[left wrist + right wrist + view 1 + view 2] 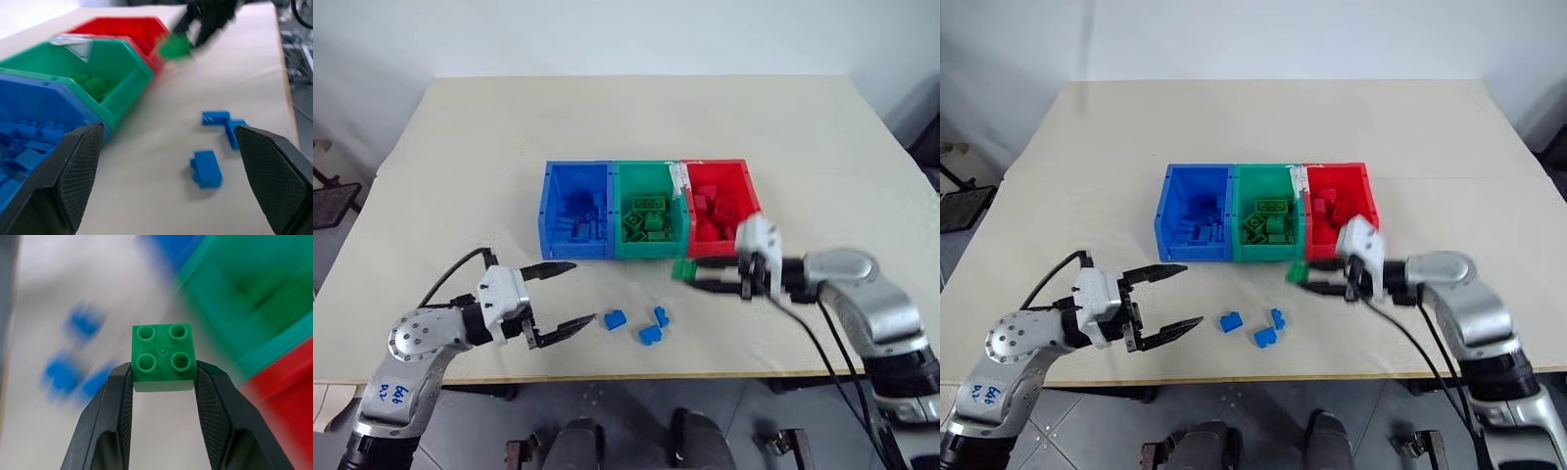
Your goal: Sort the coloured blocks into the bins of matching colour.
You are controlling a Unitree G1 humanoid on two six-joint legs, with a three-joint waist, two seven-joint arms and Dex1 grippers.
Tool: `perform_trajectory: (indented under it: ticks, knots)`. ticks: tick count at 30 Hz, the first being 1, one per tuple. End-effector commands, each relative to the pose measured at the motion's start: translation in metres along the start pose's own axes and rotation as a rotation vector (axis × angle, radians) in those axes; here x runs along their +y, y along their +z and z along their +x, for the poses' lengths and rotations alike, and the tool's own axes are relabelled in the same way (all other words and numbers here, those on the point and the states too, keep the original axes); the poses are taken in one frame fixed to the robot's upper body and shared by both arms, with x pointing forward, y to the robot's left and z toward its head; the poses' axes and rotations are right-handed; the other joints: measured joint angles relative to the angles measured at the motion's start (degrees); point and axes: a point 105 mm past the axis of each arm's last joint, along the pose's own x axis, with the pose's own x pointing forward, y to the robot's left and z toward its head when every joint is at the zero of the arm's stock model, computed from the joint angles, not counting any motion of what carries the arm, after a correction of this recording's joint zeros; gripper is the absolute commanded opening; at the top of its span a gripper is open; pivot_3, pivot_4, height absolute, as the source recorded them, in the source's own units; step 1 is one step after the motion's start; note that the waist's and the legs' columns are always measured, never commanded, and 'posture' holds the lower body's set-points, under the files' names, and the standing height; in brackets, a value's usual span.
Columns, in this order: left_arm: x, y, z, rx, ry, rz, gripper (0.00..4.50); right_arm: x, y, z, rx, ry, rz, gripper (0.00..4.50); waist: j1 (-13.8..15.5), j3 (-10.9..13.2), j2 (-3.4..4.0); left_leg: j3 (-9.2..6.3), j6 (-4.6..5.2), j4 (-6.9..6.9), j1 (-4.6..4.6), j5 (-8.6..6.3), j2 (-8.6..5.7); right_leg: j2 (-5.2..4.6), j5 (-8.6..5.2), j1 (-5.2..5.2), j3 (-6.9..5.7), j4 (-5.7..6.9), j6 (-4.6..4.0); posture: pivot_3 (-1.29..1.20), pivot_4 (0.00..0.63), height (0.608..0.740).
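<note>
Right wrist view had your right gripper clamped on a green block, off the table just in front of the green bin, the drop lying up and ahead; your left gripper gaped empty near three blue blocks.

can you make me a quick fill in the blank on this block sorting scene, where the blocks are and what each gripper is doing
1. The right gripper is shut on a ____ block with four studs.
2. The number of blue blocks lying loose on the table is ____.
3. The left gripper holds nothing and its jaws are ____.
4. The middle bin of the row, between the blue bin and the red bin, is ____.

Missing words: green; three; open; green
</note>
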Motion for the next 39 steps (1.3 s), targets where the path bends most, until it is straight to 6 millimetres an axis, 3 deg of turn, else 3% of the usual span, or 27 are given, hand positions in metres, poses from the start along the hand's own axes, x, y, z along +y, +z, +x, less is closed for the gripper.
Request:
perform_trajectory:
  ticks: [1, 5, 9, 14, 17, 21, 27, 32, 36, 39]
  knots:
    - [-0.001, 0.003, -0.009, -0.005, 0.043, -0.005, 4.50, -0.018, 0.014, 0.011, -0.039, -0.074, 0.014, 1.43, -0.25, 0.00, 0.00, -0.02, -0.01, -0.02, 0.01, -0.01, 0.00, 0.00, 0.00, 0.00, -0.01, 0.01, 0.00, 0.00, 0.150, 0.740]
    - [0.001, -0.003, -0.020, 0.023, 0.102, -0.017, 4.50, -0.039, 0.019, 0.028, -0.041, -0.136, 0.002, 1.43, -0.17, 0.00, 0.00, 0.01, 0.00, -0.05, -0.04, -0.03, -0.02, -0.01, 0.00, -0.06, -0.05, -0.01, 0.00, 0.00, 0.150, 0.740]
    - [0.004, -0.006, -0.027, 0.040, 0.141, -0.010, 4.50, -0.050, 0.017, 0.038, -0.040, -0.142, -0.012, 2.82, -0.14, 0.00, 0.00, -0.02, 0.00, -0.02, -0.07, -0.03, -0.03, -0.01, 0.00, -0.06, -0.07, 0.00, 0.00, 0.00, 0.150, 0.740]
    - [0.003, -0.007, -0.028, 0.042, 0.140, -0.015, 4.50, -0.051, 0.018, 0.033, -0.073, -0.129, -0.065, 4.49, -0.46, 0.01, 0.01, 0.00, 0.00, -0.04, -0.07, -0.03, -0.03, -0.01, 0.00, -0.07, -0.08, -0.02, 0.01, 0.00, 0.150, 0.740]
    - [0.003, -0.008, -0.029, 0.041, 0.142, -0.016, 4.50, -0.038, 0.016, 0.021, -0.103, -0.069, -0.129, 4.49, -0.33, 0.01, 0.01, 0.00, 0.00, -0.06, -0.07, -0.03, -0.01, 0.00, 0.00, -0.09, -0.09, -0.01, 0.01, 0.00, 0.150, 0.740]
    - [0.010, -0.012, -0.032, 0.045, 0.135, -0.020, 4.50, 0.003, 0.020, -0.012, -0.222, 0.099, -0.151, 4.49, 0.11, 0.02, 0.02, -0.05, 0.01, -0.05, -0.09, -0.04, -0.03, -0.01, 0.01, -0.04, -0.14, -0.06, 0.02, 0.00, 0.150, 0.740]
    - [0.023, -0.026, -0.043, 0.135, 0.081, 0.004, 4.50, 0.025, -0.019, -0.056, -0.054, 0.046, -0.204, 4.49, 0.22, 0.00, 0.00, 0.00, 0.02, -0.01, -0.06, -0.05, -0.01, -0.01, 0.00, -0.01, -0.12, -0.02, 0.01, 0.00, 0.150, 0.740]
    - [0.039, -0.040, -0.062, 0.213, 0.060, 0.022, 4.50, 0.048, -0.036, -0.082, -0.013, 0.040, -0.277, 4.49, -0.12, 0.01, 0.00, 0.13, 0.05, -0.04, -0.02, -0.07, -0.01, -0.01, 0.00, 0.00, -0.07, -0.13, 0.01, 0.00, 0.150, 0.740]
    - [0.032, -0.037, -0.047, 0.201, -0.066, 0.041, 4.50, 0.054, -0.040, -0.087, 0.000, -0.001, -0.259, 4.49, -0.10, 0.01, 0.00, 0.25, 0.07, -0.03, 0.04, -0.08, 0.00, -0.01, 0.00, 0.00, -0.01, -0.13, 0.01, 0.00, 0.150, 0.740]
    - [0.018, -0.024, -0.020, 0.166, -0.191, 0.085, 4.50, 0.056, -0.045, -0.094, 0.020, -0.025, -0.237, 4.49, 0.45, 0.01, -0.01, 0.24, 0.07, -0.03, 0.04, -0.08, 0.00, -0.02, 0.00, 0.00, 0.01, -0.11, 0.01, 0.00, 0.150, 0.740]
